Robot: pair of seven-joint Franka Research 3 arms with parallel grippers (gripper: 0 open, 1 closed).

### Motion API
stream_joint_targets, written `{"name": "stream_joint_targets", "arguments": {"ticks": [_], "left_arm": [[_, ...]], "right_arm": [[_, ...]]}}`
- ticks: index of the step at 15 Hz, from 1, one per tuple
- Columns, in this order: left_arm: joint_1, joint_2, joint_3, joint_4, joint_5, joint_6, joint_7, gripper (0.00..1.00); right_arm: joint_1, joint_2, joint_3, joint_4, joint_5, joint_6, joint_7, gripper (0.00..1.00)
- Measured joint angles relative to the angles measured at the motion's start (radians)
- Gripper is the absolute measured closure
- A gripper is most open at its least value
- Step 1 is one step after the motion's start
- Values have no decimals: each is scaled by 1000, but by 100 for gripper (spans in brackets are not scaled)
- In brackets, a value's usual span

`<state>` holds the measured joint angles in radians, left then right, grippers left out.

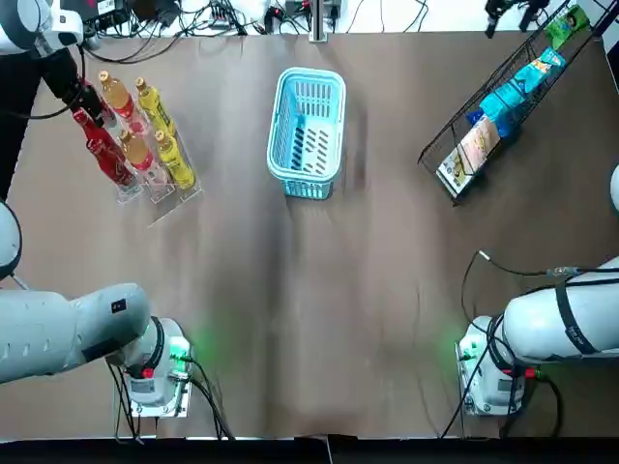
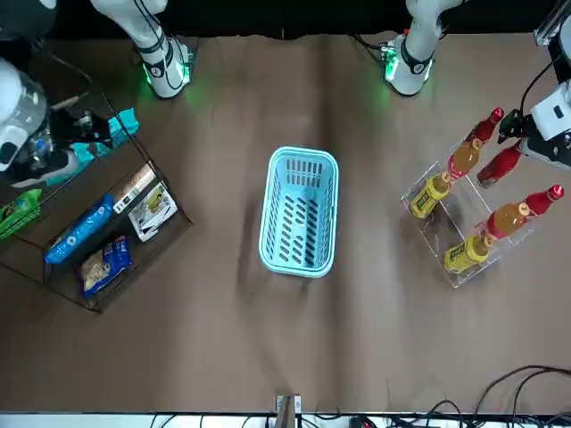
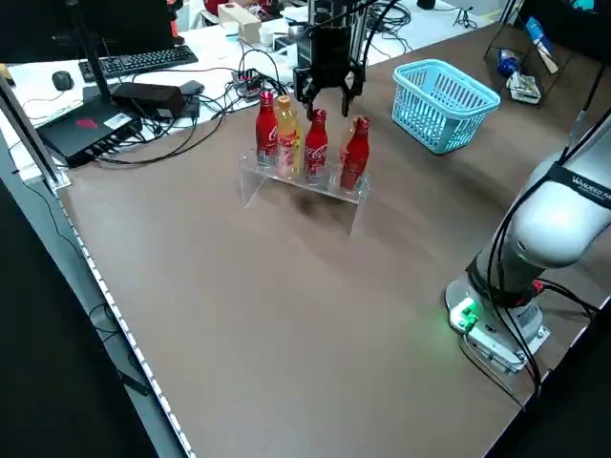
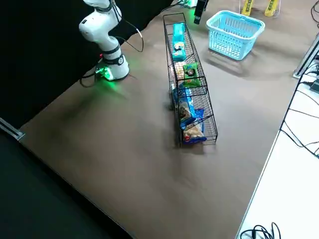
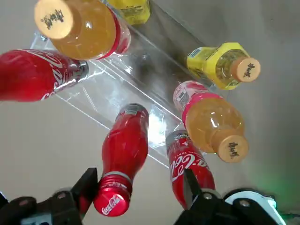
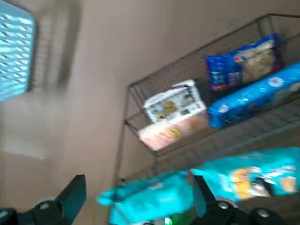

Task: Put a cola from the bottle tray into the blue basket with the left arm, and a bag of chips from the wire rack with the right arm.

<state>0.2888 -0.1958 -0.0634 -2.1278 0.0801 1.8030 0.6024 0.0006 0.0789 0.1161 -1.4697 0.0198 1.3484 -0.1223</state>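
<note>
A clear bottle tray (image 1: pixel 184 193) at the far left holds red colas (image 1: pixel 104 150) and other drinks. My left gripper (image 1: pixel 85 97) hangs open just above one cola (image 5: pixel 124 154), whose cap lies between the fingers; a second cola (image 5: pixel 192 166) stands beside it. The blue basket (image 1: pixel 309 72) sits at the table's far middle with nothing visible inside. The wire rack (image 1: pixel 455 145) at the far right holds several bags of chips (image 1: pixel 537 72). My right gripper (image 1: pixel 513 14) is open over the rack's far end, just above a teal bag (image 6: pixel 150 199).
Orange (image 1: pixel 116 94) and yellow (image 1: pixel 155 106) drink bottles share the tray with the colas. Cables run along the far table edge (image 1: pixel 213 19). The arm bases (image 1: pixel 160 372) (image 1: pixel 493 377) stand at the near edge with green lights.
</note>
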Motion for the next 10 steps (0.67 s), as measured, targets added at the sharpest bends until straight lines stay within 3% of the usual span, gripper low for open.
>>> {"name": "stream_joint_targets", "arguments": {"ticks": [4, 6, 8, 9, 10], "left_arm": [[0, 0, 0, 0, 2, 2, 0, 24], [1, 0, 0, 0, 3, 5, 1, 36], [3, 0, 1, 0, 4, 6, 1, 56], [3, 0, 1, 0, 4, 6, 1, 57], [4, 0, 1, 0, 4, 6, 1, 57]], "right_arm": [[-25, 0, 0, 0, -119, -1, -210, 0], [-48, 0, 0, -3, -173, -8, -311, 0], [-54, 2, 1, -17, -189, -10, -366, 3], [-58, 5, 1, -25, -194, -11, -380, 10], [-62, 7, 1, -35, -195, -11, -388, 11]]}}
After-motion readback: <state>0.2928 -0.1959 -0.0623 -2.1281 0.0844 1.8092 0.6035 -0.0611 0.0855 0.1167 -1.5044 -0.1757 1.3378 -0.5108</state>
